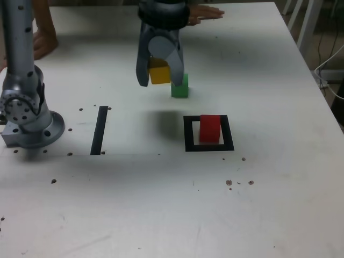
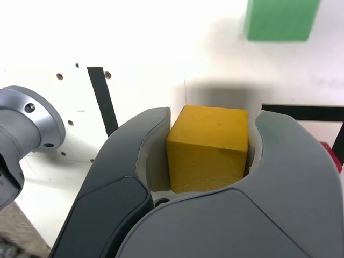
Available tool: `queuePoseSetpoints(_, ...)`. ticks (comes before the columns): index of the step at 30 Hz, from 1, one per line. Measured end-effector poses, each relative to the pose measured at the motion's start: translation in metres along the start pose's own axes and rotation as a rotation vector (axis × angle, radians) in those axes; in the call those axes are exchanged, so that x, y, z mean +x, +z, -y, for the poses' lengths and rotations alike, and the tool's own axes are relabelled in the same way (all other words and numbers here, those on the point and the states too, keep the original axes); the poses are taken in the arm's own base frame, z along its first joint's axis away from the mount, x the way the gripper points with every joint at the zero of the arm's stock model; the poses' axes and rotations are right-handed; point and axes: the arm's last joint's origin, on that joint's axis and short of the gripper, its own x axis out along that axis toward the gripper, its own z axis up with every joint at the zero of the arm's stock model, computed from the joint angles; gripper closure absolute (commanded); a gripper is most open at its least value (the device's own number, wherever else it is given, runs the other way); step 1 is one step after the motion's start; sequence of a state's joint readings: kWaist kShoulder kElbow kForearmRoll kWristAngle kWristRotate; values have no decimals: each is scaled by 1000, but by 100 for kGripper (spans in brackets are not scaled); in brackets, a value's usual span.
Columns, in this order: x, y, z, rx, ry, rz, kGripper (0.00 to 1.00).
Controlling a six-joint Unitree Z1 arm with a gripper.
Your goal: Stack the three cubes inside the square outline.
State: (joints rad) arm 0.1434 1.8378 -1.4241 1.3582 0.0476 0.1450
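One yellow cube — clamped between the jaws of my gripper — hangs above the white table. In the exterior view, the green cube sits behind it; the red cube rests inside the square outline, nearer that view's right.

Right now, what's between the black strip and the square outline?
Bare tabletop with a soft shadow, in the exterior view.
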Motion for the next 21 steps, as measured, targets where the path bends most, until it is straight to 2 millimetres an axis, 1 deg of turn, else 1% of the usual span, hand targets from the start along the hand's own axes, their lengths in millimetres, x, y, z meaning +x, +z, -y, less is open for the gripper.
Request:
queuePoseSetpoints(13,-18,30,42,129,28,10,73)
queuePoseSetpoints(15,-19,34,46,137,27,9,73)
queuePoseSetpoints(18,-21,44,59,155,27,11,73)
queuePoseSetpoints(21,-19,48,63,159,24,1,73)
